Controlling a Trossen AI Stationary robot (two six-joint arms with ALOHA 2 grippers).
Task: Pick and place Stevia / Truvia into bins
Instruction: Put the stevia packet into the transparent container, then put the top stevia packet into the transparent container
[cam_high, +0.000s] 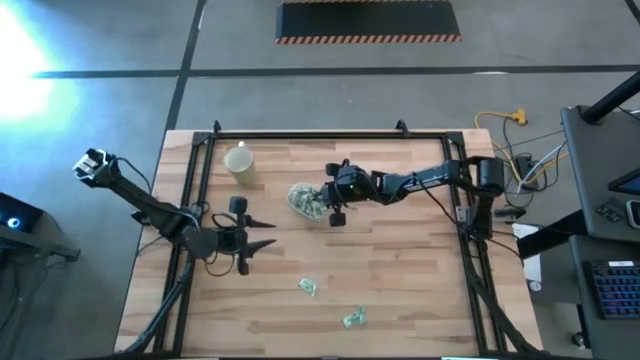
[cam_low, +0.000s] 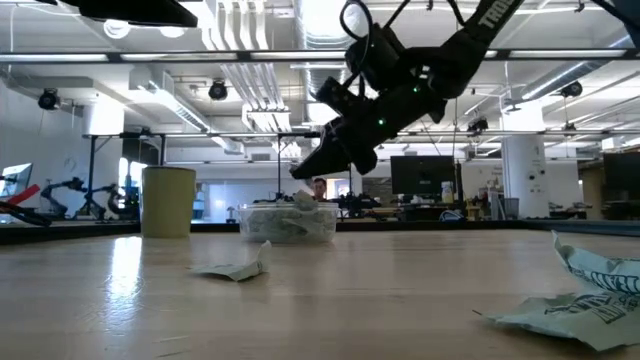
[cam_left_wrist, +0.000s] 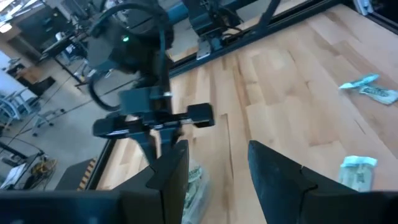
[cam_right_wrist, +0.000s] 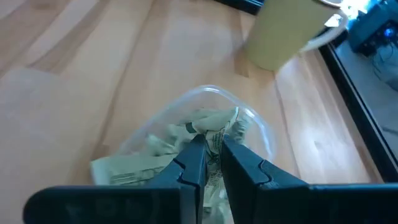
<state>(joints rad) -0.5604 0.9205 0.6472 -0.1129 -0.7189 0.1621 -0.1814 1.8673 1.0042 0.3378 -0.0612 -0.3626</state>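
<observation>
Right pincer (cam_right_wrist: 211, 163) hangs over the clear tub (cam_high: 304, 200) near the desk's middle, toward the far edge, fingers nearly together, pinching a sachet (cam_right_wrist: 219, 132). Tub already holds several crumpled green-and-white sachets. Three loose sachets (cam_high: 308, 287) (cam_high: 354, 319) left near the near edge. Left pincer (cam_high: 262, 235) spread, empty, waiting at the left edge.

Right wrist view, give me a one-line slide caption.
Right gripper holds a sachet over the clear tub of sweetener packets.
</observation>
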